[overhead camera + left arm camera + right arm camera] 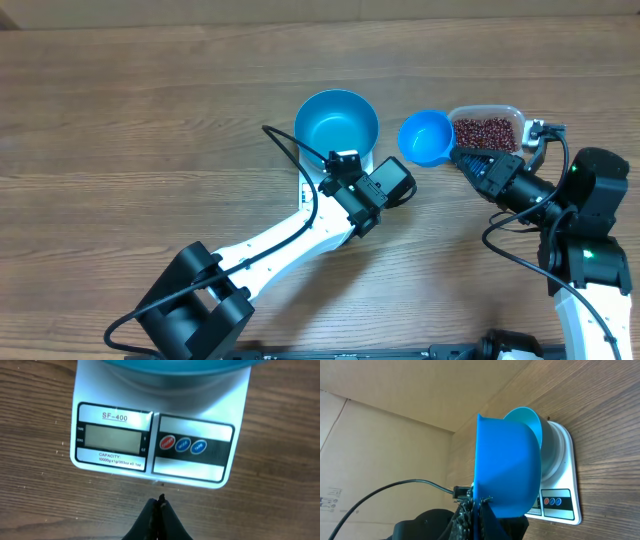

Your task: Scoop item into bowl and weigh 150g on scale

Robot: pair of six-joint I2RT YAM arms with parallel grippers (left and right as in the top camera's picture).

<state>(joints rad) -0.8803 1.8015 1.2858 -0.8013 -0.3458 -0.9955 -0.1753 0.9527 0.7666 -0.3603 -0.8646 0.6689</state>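
On a wooden desk, the left arm reaches in from the lower left, its pincer pressed fully together and holding nothing, tips hanging just short of the button edge of the white scale. The display looks blank in the left wrist view, though glare on the panel may hide faint digits. The deep blue bowl sits on the scale and appears empty. Just right of it, apart from its rim, hangs the blue scoop, also showing a bare inside, its handle running down and to the right into the right pincer, which is clamped narrow on that handle. Right of the scoop cup stands the clear tub with the heap of red-brown beans, none of them yet moved. The scoop cup lies between bowl and tub, so the beans sit to the right of the cup and slightly behind, close by the right arm. That arm is plainly the nearer one for dipping in, and the bowl waits on the opposite, left side.
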